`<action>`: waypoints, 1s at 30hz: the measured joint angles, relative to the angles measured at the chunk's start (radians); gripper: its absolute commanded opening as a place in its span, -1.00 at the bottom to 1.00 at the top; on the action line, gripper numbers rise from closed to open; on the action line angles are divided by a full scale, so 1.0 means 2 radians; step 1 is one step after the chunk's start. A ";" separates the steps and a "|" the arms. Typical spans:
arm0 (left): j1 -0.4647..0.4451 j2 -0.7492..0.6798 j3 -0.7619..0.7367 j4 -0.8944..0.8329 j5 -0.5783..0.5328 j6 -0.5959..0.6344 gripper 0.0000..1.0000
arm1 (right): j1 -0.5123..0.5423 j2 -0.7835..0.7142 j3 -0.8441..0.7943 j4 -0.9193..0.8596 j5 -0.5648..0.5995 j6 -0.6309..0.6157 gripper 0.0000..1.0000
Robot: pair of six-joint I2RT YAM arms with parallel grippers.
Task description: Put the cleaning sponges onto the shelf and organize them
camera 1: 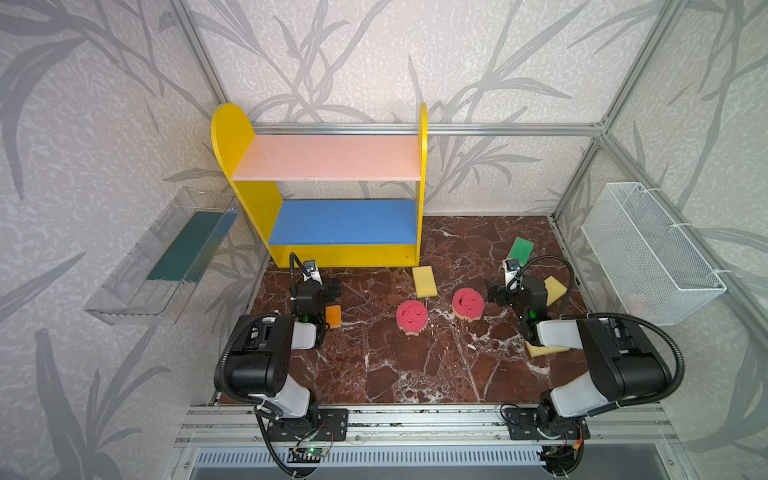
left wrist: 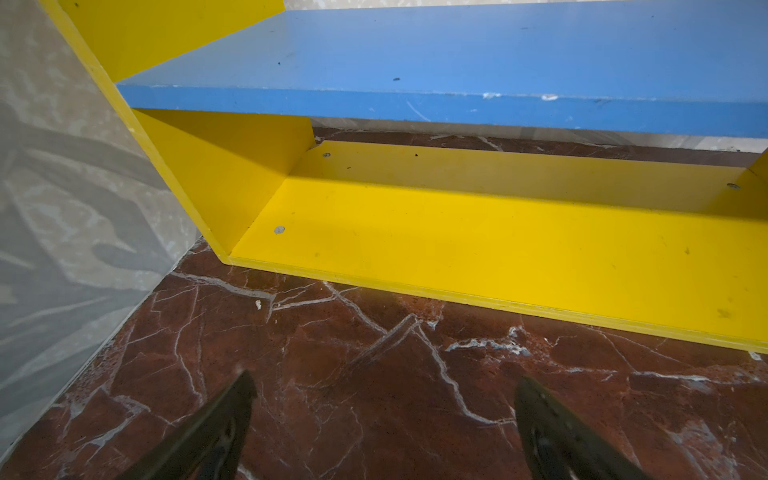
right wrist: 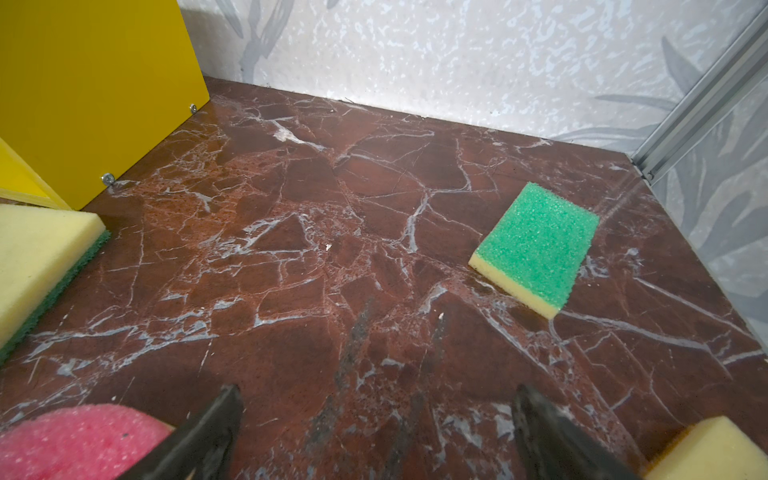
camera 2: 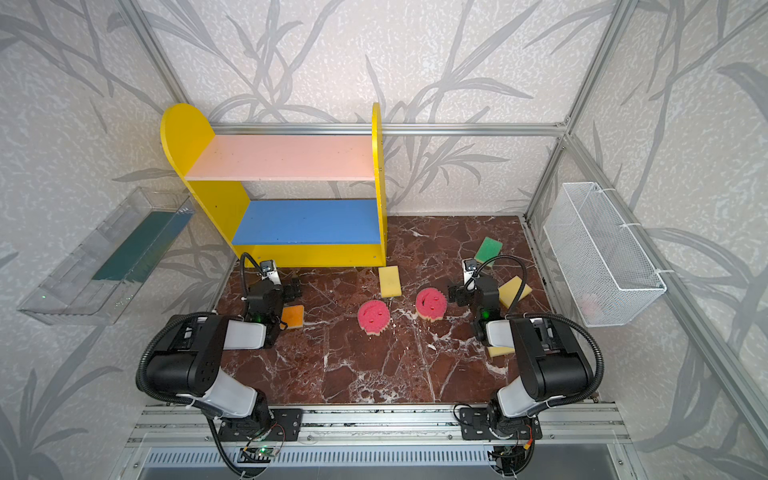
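The shelf [camera 1: 249, 199] stands empty at the back left, with a pink upper board, a blue middle board [left wrist: 457, 50] and a yellow base [left wrist: 498, 241]. Several sponges lie on the marble floor: a yellow one [camera 1: 424, 281], two pink smiley ones [camera 1: 411, 316] [camera 1: 468, 303], a green-faced one [camera 1: 520, 249] [right wrist: 536, 245], an orange-faced one [camera 1: 333, 316], and two yellow ones [camera 1: 556, 289] [camera 1: 540, 350] beside and under the right arm. My left gripper [camera 1: 332, 289] [left wrist: 384, 386] hangs open and empty before the shelf base. My right gripper [camera 1: 496, 296] [right wrist: 378, 395] is open and empty next to a pink sponge [right wrist: 83, 440].
A clear plastic tray [camera 1: 166, 257] hangs on the left wall and a white wire basket [camera 1: 648, 253] on the right wall. Papered walls and an aluminium frame [camera 1: 511, 129] close in the floor. A metal rail [camera 1: 415, 419] runs along the front.
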 measured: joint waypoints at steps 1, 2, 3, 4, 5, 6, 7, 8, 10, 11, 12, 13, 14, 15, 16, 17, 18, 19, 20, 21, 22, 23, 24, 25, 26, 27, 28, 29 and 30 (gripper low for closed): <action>0.002 0.000 0.000 0.000 0.002 -0.001 0.98 | -0.001 0.000 0.000 0.000 -0.001 0.000 0.98; 0.005 0.000 0.000 0.000 0.002 -0.002 0.98 | -0.003 0.000 0.000 0.000 -0.002 0.001 0.98; 0.007 0.000 0.000 0.000 0.003 -0.003 0.98 | -0.004 0.000 0.000 0.000 -0.004 0.001 0.98; 0.009 0.000 0.000 0.000 0.004 -0.004 0.98 | -0.004 0.000 0.000 0.000 -0.004 0.001 0.98; 0.009 0.000 0.000 -0.001 0.004 -0.005 0.98 | -0.004 0.000 0.000 0.000 -0.005 0.001 0.98; 0.009 0.000 0.000 -0.002 0.005 -0.005 0.98 | -0.005 0.000 0.000 0.000 -0.005 0.001 0.98; 0.010 0.000 0.000 -0.003 0.006 -0.005 0.98 | -0.004 -0.002 -0.001 0.001 -0.005 0.001 0.98; 0.010 -0.002 0.001 -0.009 0.005 -0.005 0.98 | -0.004 -0.008 -0.002 -0.003 -0.003 0.001 0.98; 0.010 -0.017 0.009 -0.051 0.003 -0.005 0.98 | -0.004 -0.046 0.001 -0.054 0.008 0.012 0.98; 0.010 -0.029 0.019 -0.083 0.000 -0.005 0.99 | -0.002 -0.065 0.005 -0.082 0.012 0.018 0.98; 0.010 -0.046 0.036 -0.124 -0.003 -0.006 0.98 | -0.002 -0.093 0.013 -0.114 0.019 0.030 0.98; 0.010 -0.062 0.057 -0.161 -0.006 -0.007 0.98 | -0.003 -0.115 0.020 -0.134 0.023 0.039 0.98; 0.010 -0.078 0.075 -0.190 -0.007 -0.008 0.98 | -0.003 -0.133 0.025 -0.145 0.027 0.048 0.98; 0.009 -0.096 0.092 -0.218 -0.006 -0.010 0.98 | -0.003 -0.151 0.027 -0.156 0.028 0.059 0.98; 0.009 -0.121 0.108 -0.247 -0.005 -0.014 0.98 | -0.003 -0.170 0.028 -0.167 0.029 0.071 0.98; 0.008 -0.141 0.119 -0.271 -0.005 -0.019 0.98 | -0.003 -0.183 0.028 -0.178 0.029 0.080 0.98; 0.008 -0.163 0.132 -0.298 -0.005 -0.026 0.98 | -0.003 -0.200 0.028 -0.198 0.028 0.091 0.99; 0.007 -0.183 0.147 -0.332 -0.002 -0.038 0.98 | -0.003 -0.217 0.028 -0.217 0.024 0.104 1.00; 0.006 -0.196 0.159 -0.357 0.000 -0.048 0.98 | -0.003 -0.229 0.028 -0.234 0.019 0.113 1.00; 0.002 -0.211 0.178 -0.395 0.006 -0.062 0.98 | -0.003 -0.248 0.028 -0.253 0.012 0.125 0.98; -0.004 -0.222 0.193 -0.422 0.007 -0.073 0.98 | -0.002 -0.261 0.030 -0.273 0.003 0.136 0.97; -0.011 -0.229 0.204 -0.446 0.006 -0.085 0.98 | -0.002 -0.275 0.034 -0.292 -0.006 0.145 0.96; -0.029 -0.237 0.216 -0.478 -0.004 -0.102 0.98 | -0.001 -0.289 0.039 -0.310 -0.017 0.158 0.95; -0.046 -0.241 0.224 -0.503 -0.011 -0.114 0.98 | 0.000 -0.297 0.045 -0.325 -0.025 0.167 0.94; -0.064 -0.242 0.236 -0.539 -0.022 -0.136 0.98 | 0.002 -0.305 0.051 -0.340 -0.032 0.175 0.93; -0.077 -0.240 0.245 -0.569 -0.028 -0.154 0.98 | 0.005 -0.314 0.060 -0.358 -0.042 0.185 0.92; -0.091 -0.237 0.253 -0.607 -0.033 -0.184 0.98 | 0.010 -0.320 0.070 -0.377 -0.051 0.194 0.92; -0.093 -0.234 0.253 -0.629 -0.037 -0.201 0.98 | 0.016 -0.324 0.077 -0.392 -0.057 0.200 0.92; -0.093 -0.232 0.252 -0.651 -0.042 -0.218 0.98 | 0.021 -0.327 0.083 -0.405 -0.062 0.204 0.92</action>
